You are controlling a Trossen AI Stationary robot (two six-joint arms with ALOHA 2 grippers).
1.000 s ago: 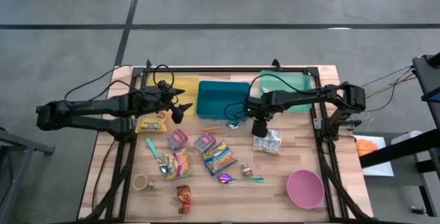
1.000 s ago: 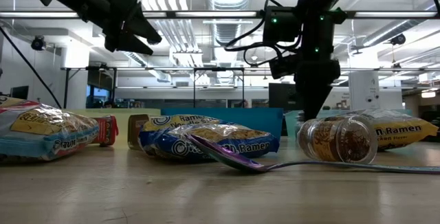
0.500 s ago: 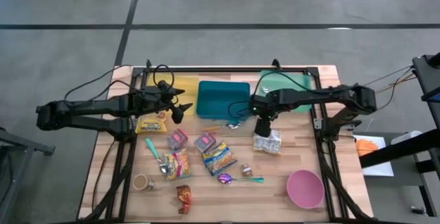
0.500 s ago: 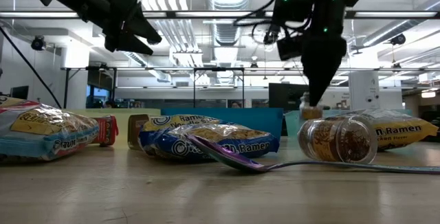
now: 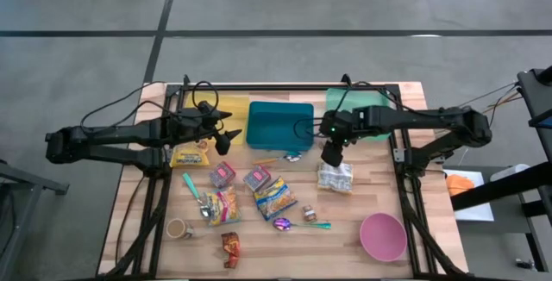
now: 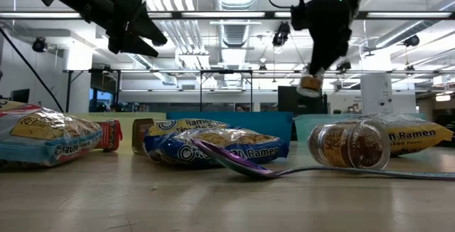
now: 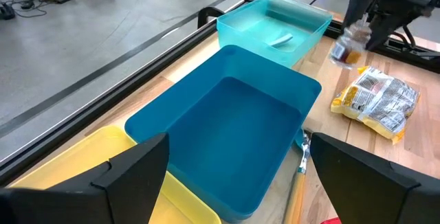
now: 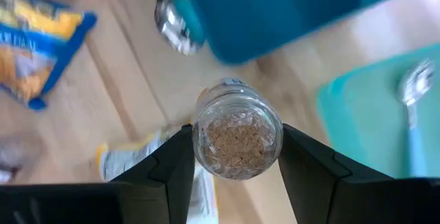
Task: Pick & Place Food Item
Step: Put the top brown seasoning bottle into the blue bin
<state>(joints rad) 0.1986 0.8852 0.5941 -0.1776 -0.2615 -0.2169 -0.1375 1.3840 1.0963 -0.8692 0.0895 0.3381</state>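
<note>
Wooden table (image 5: 379,190), cluttered: ramen packets, small jars, spoons, a pink bowl (image 5: 383,235) at the near right corner. Three bins along the far edge: yellow bin (image 5: 226,110), blue bin (image 5: 280,124), teal bin (image 5: 355,102).

Right gripper (image 5: 331,152) is clamped on a small spice jar (image 8: 237,139), its brown contents showing through the glass in the right wrist view. A second ago this gripper sat low over the ramen packet (image 5: 335,177) right of centre; now it has risen and drifted toward the bins. Low view confirms: the jar (image 6: 310,85) hangs clear of the table, well above the jar lying on its side (image 6: 350,144).

Jar sits between the blue and teal bins, above the table edge of both, not yet over either.

Reading: pick is done, transport under way. Placement remains. Which bin is meant, I cannot tell; the teal one already holds a spoon (image 8: 412,92).

Left gripper (image 5: 226,128) hovers with fingers spread wide, empty, just beside the yellow bin, unchanged over the last second.
</note>
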